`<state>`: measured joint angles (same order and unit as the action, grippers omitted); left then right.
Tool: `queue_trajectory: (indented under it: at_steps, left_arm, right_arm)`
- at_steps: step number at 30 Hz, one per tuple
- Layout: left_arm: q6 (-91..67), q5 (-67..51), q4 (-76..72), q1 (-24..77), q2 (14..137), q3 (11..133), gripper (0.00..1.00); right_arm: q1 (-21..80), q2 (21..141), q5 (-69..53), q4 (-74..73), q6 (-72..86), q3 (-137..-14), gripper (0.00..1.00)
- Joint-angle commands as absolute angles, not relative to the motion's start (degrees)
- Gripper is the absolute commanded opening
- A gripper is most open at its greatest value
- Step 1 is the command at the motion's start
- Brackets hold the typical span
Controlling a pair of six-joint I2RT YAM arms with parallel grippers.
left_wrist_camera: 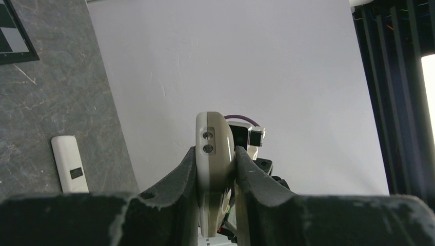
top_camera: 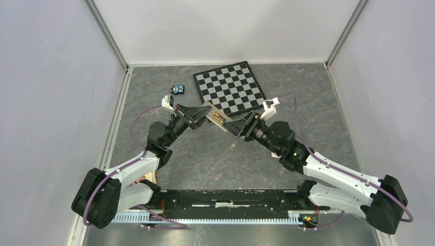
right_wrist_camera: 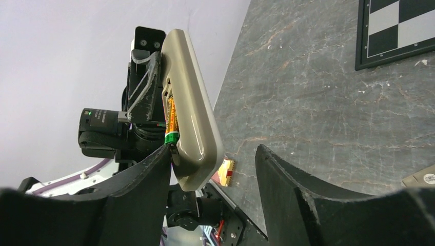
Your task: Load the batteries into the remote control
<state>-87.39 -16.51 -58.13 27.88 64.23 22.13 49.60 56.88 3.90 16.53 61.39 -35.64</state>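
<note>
A robotics lab test cell: plain white walls (top_camera: 225, 25) box in a grey stone-look counter (top_camera: 205, 159), two robot arms (top_camera: 336, 174) bolted to a rail (top_camera: 231, 197), a checkerboard (top_camera: 229, 87) just beyond their fingers (top_camera: 191, 116).

**Left claw grips remote edge-on**

Left claw (left_wrist_camera: 215, 155) is clamped on the remote control (left_wrist_camera: 210, 128), with both dark fingers (left_wrist_camera: 177, 182) pressed to its sides. The remote is held roughly level, its narrow tan end facing the camera with two small round dots on it. A purple cable (left_wrist_camera: 241, 118) and a small grey block (left_wrist_camera: 255, 136) show just behind it. A plain white slab (left_wrist_camera: 69, 164) with a dark slot lies flat on the grey tabletop (left_wrist_camera: 61, 87) at left. A chessboard (left_wrist_camera: 13, 25) corner is at top left, and a white wall (left_wrist_camera: 246, 61) stands behind.
</note>
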Motion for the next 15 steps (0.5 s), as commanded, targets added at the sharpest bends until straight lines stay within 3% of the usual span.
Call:
queue_trajectory:
  at_steps: [1, 9, 15]
  left_arm:
    - [-90.08, -19.93, -62.62, 29.18, 61.33, 23.75, 0.02]
    - [-89.91, -19.21, -60.91, 28.96, 62.83, 24.74, 0.02]
    - [-89.91, -19.01, -58.99, 28.92, 63.37, 25.14, 0.02]
  right_arm:
    - [48.69, 55.36, 8.58, 10.28, 57.51, -32.89, 0.65]
    - [48.63, 53.26, 7.88, 8.23, 53.46, -35.10, 0.73]
    - [48.43, 52.82, 6.95, 6.42, 52.40, -36.34, 0.73]
